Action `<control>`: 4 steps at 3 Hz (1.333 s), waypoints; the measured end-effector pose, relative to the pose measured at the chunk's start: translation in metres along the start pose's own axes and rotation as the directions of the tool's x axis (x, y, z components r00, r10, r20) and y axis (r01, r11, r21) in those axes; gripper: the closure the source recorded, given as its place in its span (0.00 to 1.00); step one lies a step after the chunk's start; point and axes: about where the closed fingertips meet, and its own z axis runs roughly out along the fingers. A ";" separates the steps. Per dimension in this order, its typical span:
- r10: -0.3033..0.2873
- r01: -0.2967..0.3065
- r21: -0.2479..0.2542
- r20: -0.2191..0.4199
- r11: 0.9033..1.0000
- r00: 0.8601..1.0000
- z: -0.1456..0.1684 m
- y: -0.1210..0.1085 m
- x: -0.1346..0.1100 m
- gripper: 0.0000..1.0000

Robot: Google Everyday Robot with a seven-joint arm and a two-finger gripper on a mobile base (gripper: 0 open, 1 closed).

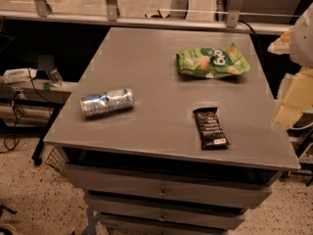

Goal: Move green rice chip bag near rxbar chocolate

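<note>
Here's the grey table filling the middle of the frame, and three things lie on top of it. The green rice chip bag lies flat in the upper right part of the tabletop, crinkled, with its white lettering facing up. Below it, toward the lower right and close to the front edge, lies the rxbar chocolate: dark wrapper, white label at the end nearest the front. The two are apart, with a clear strip of grey between them. Over on the left of the tabletop a crushed silver-blue can lies on its side, well away from both.

The gripper shows as a pale, blocky shape at the right edge of the frame, just off the table's right side and level with the bag. It touches nothing on the table. It stands wide open and has hold of nothing.

Under the tabletop come the drawers, stacked one below another, and speckled floor fills the lower left.
</note>
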 end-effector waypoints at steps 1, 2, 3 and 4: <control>0.000 0.000 0.000 0.001 1.000 1.000 0.000 0.000 0.000 0.00; -0.005 0.005 0.017 0.046 1.000 0.999 0.000 -0.012 -0.001 0.00; -0.055 0.045 0.079 0.138 0.996 0.989 0.014 -0.059 -0.008 0.00; -0.115 0.079 0.164 0.225 0.983 0.968 0.044 -0.118 -0.030 0.00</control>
